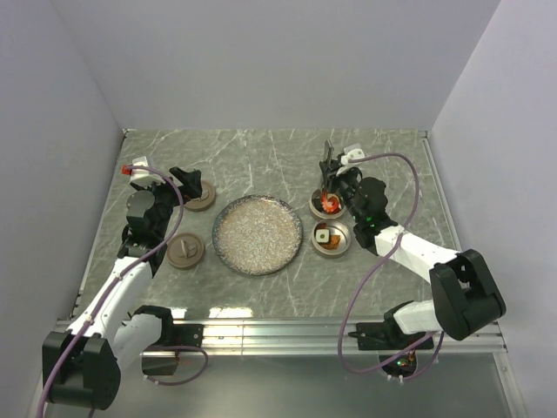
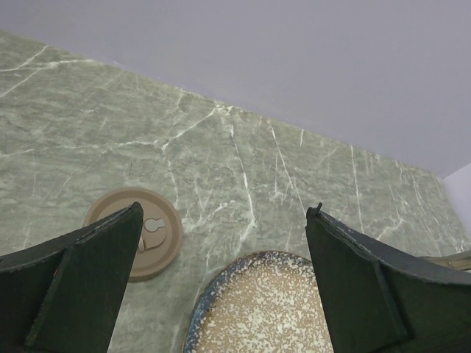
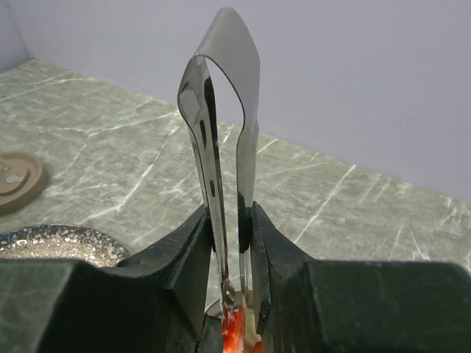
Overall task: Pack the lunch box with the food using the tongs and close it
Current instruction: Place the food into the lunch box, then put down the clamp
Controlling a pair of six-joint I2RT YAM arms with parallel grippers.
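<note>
While the right end effector (image 3: 229, 243) clenched the tongs (image 3: 221, 110) upright, apparently to pinch red food (image 3: 232, 332) in the far tin (image 1: 312, 207), the left end effector (image 2: 224, 213) hung released, unneeded.

The tongs (image 3: 237, 48) are shiny smooth metal, the plate (image 1: 258, 233) speckled and glazed.

The top view looks down from above the near edge over the whole surface (image 1: 261, 161). The wrist views sit close behind the left claw (image 2: 227, 208) and the right claw (image 3: 228, 215), looking low toward the far wall (image 2: 294, 59). All three share the plate (image 1: 258, 235), ahead of the left claw, left of the right.
</note>
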